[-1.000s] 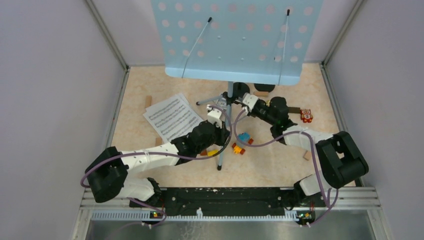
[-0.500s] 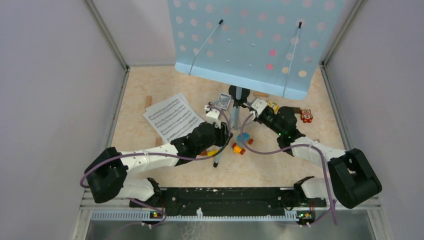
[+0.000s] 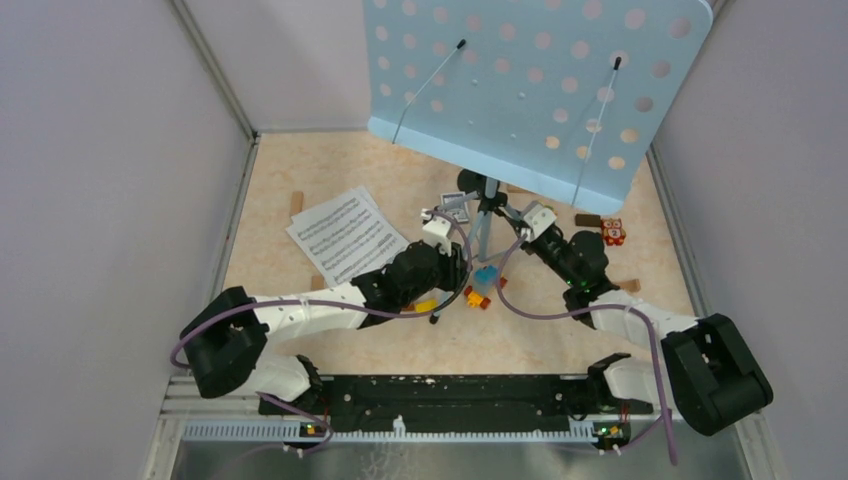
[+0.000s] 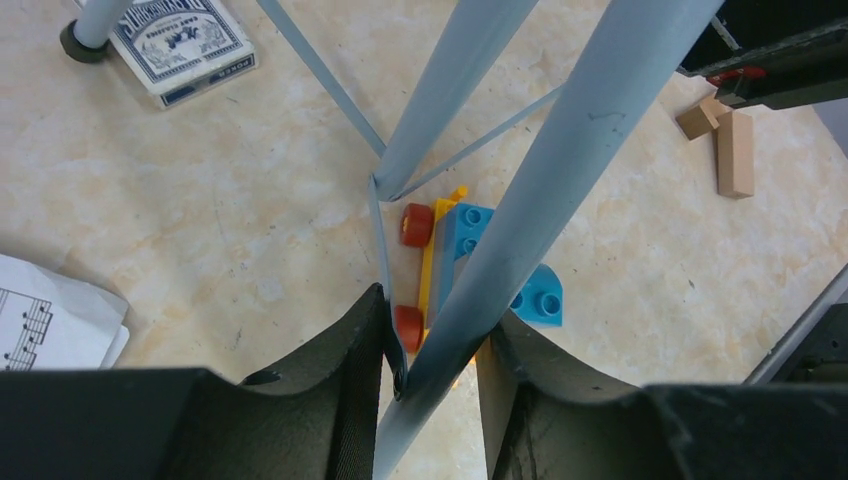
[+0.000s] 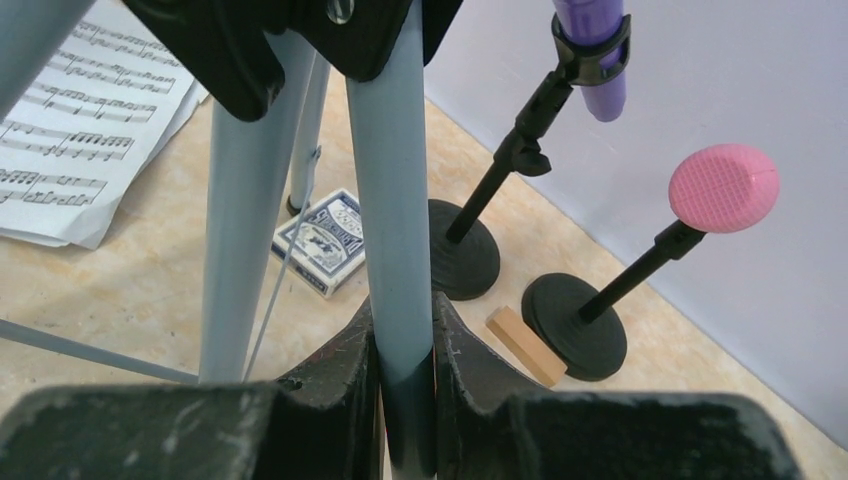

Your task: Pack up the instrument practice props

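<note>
The beige marbled counter [image 3: 300, 170] is enclosed by grey walls [image 3: 120, 150] on the left, right and far sides. Its widest bare stretch lies near, in front of the arm bases. The perforated pale blue music desk [image 3: 540, 90] stands tilted toward the far right, with its upper corner close to the right wall. The left pincer [image 4: 435, 340] straddles one smooth tripod leg [image 4: 540, 200], one jaw on each side; whether the jaws press on it cannot be told. The right pincer [image 5: 405, 320] is pinching a stand tube [image 5: 395, 200] below the black hub. White sheet-music pages [image 3: 345, 238] lie flat on the left. Toy bricks [image 4: 462, 225] lie under the legs, and wooden blocks [image 4: 735, 150] lie further right. A flat card box [image 5: 320, 240] lies closed, its contents hidden. By the far wall, two round-based mic holders [image 5: 460, 262] carry the purple microphone [image 5: 592, 50], held in a clip, and the pink microphone [image 5: 723, 187].
</note>
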Tool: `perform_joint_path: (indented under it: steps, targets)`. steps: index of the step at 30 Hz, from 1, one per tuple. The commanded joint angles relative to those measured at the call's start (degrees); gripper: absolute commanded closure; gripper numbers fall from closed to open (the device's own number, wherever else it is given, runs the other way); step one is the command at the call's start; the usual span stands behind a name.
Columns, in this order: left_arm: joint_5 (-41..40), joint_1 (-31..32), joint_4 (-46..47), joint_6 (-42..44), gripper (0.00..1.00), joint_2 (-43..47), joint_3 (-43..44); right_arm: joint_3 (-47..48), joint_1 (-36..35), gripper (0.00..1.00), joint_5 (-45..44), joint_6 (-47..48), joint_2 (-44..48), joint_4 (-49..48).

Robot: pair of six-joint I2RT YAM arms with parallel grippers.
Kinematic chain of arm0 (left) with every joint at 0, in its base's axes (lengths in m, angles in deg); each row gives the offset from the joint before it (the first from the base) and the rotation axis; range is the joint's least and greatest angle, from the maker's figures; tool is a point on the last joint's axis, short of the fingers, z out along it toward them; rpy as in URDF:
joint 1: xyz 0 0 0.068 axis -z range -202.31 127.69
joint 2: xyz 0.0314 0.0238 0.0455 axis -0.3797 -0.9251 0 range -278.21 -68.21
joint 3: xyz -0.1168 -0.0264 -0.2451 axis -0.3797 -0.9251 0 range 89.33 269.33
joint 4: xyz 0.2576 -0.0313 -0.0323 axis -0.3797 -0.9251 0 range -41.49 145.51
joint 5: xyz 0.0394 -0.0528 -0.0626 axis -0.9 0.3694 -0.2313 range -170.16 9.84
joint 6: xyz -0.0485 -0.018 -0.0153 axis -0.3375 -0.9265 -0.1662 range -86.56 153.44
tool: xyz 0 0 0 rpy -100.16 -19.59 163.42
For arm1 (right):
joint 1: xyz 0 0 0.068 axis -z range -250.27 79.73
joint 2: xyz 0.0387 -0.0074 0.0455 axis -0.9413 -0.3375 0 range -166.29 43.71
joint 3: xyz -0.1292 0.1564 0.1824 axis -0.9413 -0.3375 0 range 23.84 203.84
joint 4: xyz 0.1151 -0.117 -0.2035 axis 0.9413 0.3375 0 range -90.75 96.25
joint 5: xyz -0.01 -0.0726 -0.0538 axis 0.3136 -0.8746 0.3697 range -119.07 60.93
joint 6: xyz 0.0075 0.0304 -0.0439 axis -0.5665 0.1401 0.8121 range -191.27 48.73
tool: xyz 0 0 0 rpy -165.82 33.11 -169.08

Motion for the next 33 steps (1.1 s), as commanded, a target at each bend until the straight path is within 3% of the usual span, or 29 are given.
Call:
perform_joint_path:
  steps: [1,12,22,33]
  targets:
    - [-8.8,-2.3,-9.6,2.0,1.0,-5.7,0.2,0.3,0.3,1.0,5.8,-13.7,1.4,-18.2]
    - [-9.7,-2.4,-6.8,4.6,1.0,-7.3,3.6,0.0,-0.6,1.0,14.3,-17.3,-0.5,-27.9]
    - [-8.3,-2.5,-4.2,7.9,1.0,-8.1,7.1,-1.3,-1.0,1.0,13.1,-17.0,-1.0,-31.8]
    - [-7.0,-2.5,-1.7,9.9,1.0,-2.4,5.7,-3.3,-2.2,1.0,13.9,-17.2,-3.0,-35.2]
